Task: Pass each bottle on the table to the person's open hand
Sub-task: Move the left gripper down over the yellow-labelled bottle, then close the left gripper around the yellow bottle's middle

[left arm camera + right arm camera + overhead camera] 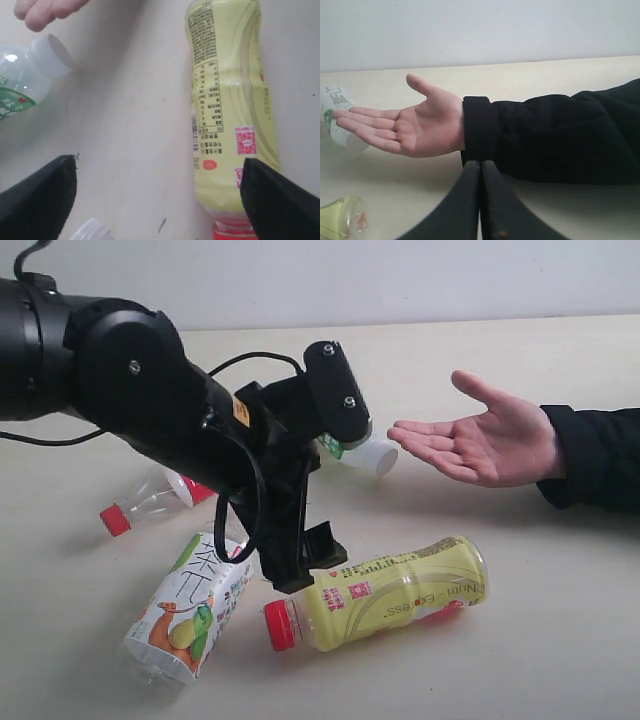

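Four bottles lie on their sides on the cream table (pixel 560 640). The yellow-green bottle (pixel 390 590) with a red cap is at the front. The white tea-label bottle (pixel 190 605) lies to its left, and the clear bottle (pixel 150 502) with a red cap behind that. The white-capped green-label bottle (pixel 360 452) rests just under the fingertips of the person's open hand (pixel 480 440). My left gripper (pixel 308 562) hangs open and empty well above the table beside the yellow-green bottle (pixel 230 100), one finger (pixel 280 200) over its red-capped neck. My right gripper (pixel 480 165) is shut on nothing, pointing at the person's wrist.
The person's black sleeve (pixel 595 455) reaches in from the right, palm up above the table. My left arm (pixel 120 370) crosses the left half of the exterior view with loose cables (pixel 235 520). A pale wall (pixel 400 280) runs behind the table.
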Tool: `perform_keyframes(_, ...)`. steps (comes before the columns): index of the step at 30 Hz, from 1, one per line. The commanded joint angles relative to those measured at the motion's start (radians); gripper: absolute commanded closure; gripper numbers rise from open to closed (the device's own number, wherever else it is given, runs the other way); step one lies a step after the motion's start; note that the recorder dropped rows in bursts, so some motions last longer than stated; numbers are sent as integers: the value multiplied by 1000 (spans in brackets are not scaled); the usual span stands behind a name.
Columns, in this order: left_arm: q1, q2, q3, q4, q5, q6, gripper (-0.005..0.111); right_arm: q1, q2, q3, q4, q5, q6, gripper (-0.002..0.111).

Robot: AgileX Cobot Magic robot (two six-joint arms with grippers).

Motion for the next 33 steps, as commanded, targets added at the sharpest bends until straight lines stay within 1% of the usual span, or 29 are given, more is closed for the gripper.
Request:
perform_keyframes(1, -18, 30, -3, -7, -23, -31, 21, 1, 3, -5, 1, -7, 0, 108)
perform_keyframes(9, -28, 44, -3, -32, -25, -32, 21, 1, 3, -5, 1, -7, 0, 108)
perform_keyframes(13, -55, 44, -3, -42, -27, -32, 21, 1, 3, -5, 1, -7, 0, 108)
perform_keyframes(18, -78, 58, -4, -49, -53, -99, 21, 1, 3, -5, -1, -18, 0, 108)
perform_keyframes(27, -78, 125, -4, -46, -46, -107, 21, 1, 3, -5, -1, -10, 0, 108)
perform_keyframes(33, -78, 141, -4, -15, -85, -105, 21, 1, 3, -5, 4, -10, 0, 108)
